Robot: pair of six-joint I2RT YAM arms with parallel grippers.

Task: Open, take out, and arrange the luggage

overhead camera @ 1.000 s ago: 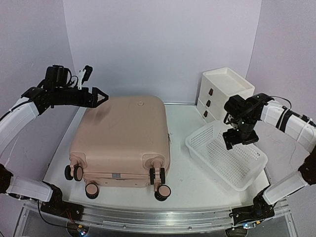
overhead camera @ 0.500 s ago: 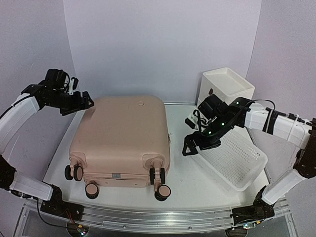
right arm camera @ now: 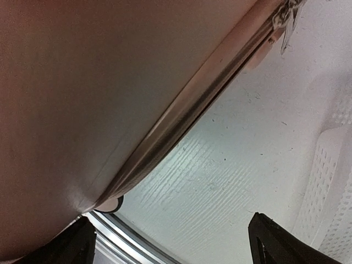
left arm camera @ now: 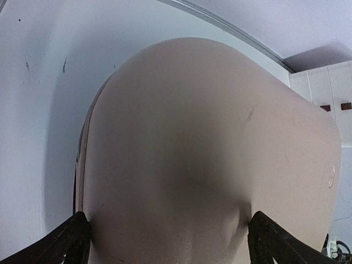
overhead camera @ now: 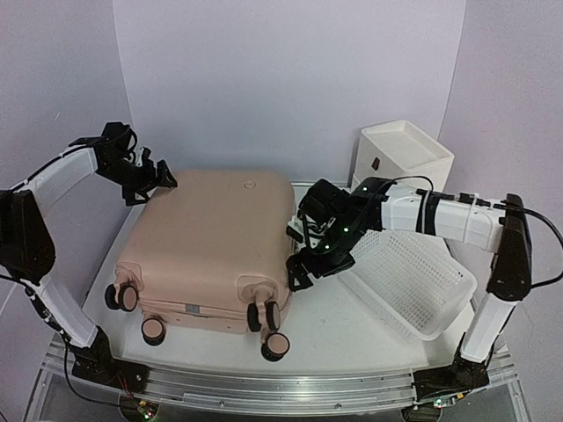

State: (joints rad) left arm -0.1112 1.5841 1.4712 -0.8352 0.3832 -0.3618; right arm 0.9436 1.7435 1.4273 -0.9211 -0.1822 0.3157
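Note:
The luggage [overhead camera: 211, 246] is a pale-pink hard-shell suitcase lying flat and closed on the white table [overhead camera: 317, 325], wheels [overhead camera: 273, 345] toward the near edge. My left gripper [overhead camera: 157, 183] is open at its far left corner. In the left wrist view that rounded corner [left arm camera: 209, 137] fills the space between the spread fingers [left arm camera: 71, 242] of the left gripper [left arm camera: 169, 220]. My right gripper [overhead camera: 295, 268] is open at the luggage's right side. Its wrist view shows the zip seam [right arm camera: 181, 115] running diagonally above the right gripper [right arm camera: 173, 220], with bare table between the fingers.
A white perforated basket [overhead camera: 413, 281] stands right of the luggage, close behind my right arm, and shows at the edge of the right wrist view [right arm camera: 330, 181]. A white drawer unit [overhead camera: 400, 149] is at the back right. Walls close in on both sides.
My right gripper swung from above the basket to the luggage's right side. My left gripper dropped onto the far left corner. The luggage has shifted and turned slightly toward the left.

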